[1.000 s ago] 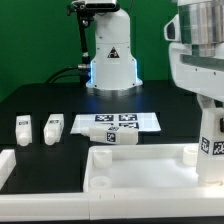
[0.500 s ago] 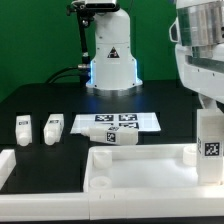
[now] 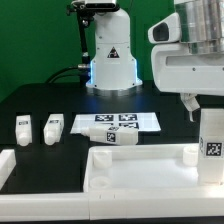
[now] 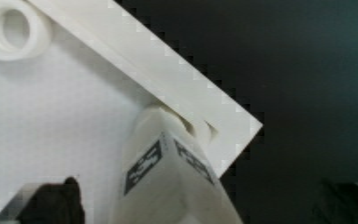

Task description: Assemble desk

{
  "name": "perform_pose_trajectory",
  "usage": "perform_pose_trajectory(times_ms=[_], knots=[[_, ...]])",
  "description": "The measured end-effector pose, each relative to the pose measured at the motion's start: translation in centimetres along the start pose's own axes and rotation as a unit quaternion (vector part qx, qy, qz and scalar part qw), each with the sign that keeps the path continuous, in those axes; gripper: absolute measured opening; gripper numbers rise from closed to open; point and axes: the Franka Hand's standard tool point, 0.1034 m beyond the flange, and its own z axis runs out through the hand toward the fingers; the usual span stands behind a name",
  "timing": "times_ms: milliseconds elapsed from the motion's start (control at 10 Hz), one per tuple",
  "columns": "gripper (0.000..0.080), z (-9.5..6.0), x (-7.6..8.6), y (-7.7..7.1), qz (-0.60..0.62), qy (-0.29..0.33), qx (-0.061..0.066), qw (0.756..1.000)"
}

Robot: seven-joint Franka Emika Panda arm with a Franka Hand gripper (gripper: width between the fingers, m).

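At one corner of the tabletop (image 3: 130, 168), I had just released the leg (image 3: 210, 146), the gripper (image 4: 202, 200) fingers (image 4: 51, 200) spread wide (leg seemingly seated).

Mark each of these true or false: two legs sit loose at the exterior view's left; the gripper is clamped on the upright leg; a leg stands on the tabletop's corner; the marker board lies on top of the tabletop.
1. Two loose legs sit on the black table at the exterior view's left. True.
2. The gripper is clamped on the upright leg. False: its jaws are open, above the leg.
3. The upright leg stands at a corner of the tabletop. True.
4. The marker board lies on the tabletop. False: it lies on the table behind it.
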Motion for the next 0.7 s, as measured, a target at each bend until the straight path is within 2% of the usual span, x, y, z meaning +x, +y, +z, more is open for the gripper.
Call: perform_pose_trajectory(times_ms=[200,300,400,500,600,700], knots=[[0.0649,-0.05,0.14,0.04,-0.100,0.005,-0.004,0.995],[0.0649,-0.22,0.50,-0.02,-0.215,0.018,-0.016,0.976],[0.0649,-0.17,0.40,-0.07,-0.273,0.021,-0.022,0.962],[0.0649,0.30,0.08,-0.29,-0.364,0.026,-0.032,0.930],[0.0649,0.60,-0.22,-0.54,-0.391,0.029,-0.035,0.919],[0.0649,0.55,-0.07,-0.48,-0.384,0.029,-0.034,0.922]])
